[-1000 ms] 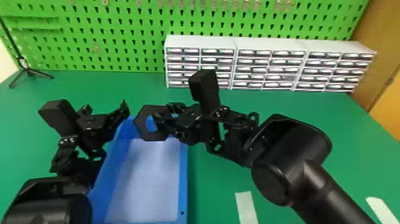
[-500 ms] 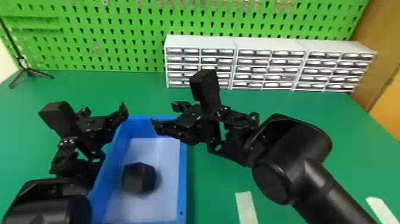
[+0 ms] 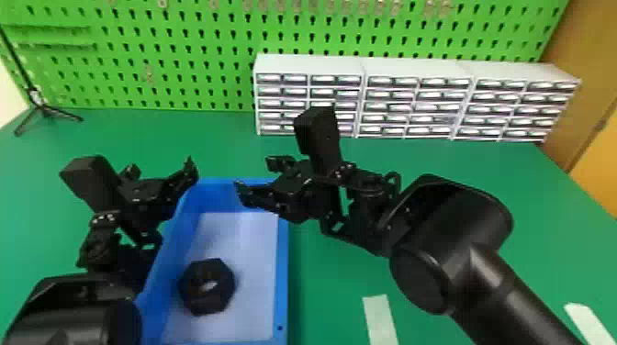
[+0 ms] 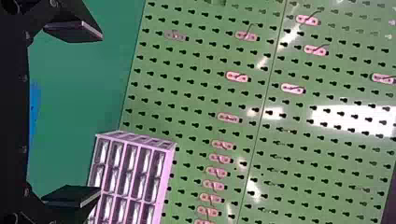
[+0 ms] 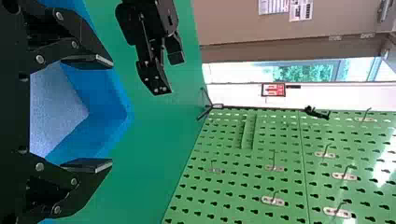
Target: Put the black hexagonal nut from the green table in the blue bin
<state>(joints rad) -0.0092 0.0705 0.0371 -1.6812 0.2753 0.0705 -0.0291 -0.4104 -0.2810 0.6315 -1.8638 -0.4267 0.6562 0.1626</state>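
Right gripper (image 3: 254, 173): fingers spread apart, nothing between them, tips over the far right part of the blue bin (image 3: 283, 280). Left gripper (image 3: 160, 165): across from it, beside the bin's far left corner, fingers also apart and empty. Black hexagonal nut (image 3: 195, 289): inside the bin, below the right gripper and back toward the robot, nearer the bin's left wall; clear of both grippers. Green table (image 3: 330, 284) lies under the bin and runs out past the right gripper; white small-parts drawer cabinets (image 3: 413, 69) beyond it, green pegboard (image 3: 183, 59) behind those.

Progress: placing looks done, nut in bin, released. Nothing of the stated task seems left; at most, both arms back off without knocking the bin walls.

Hard to see: bin's near end is cut off by the head view's bottom edge; left arm covers part of the bin's left side. Nut's underside is hidden, so can't tell if it sits fully flat. Pale patch mid-nut is probably the bin floor through its hole, not certain. Nut's dark faces blend together, edges between them unclear.
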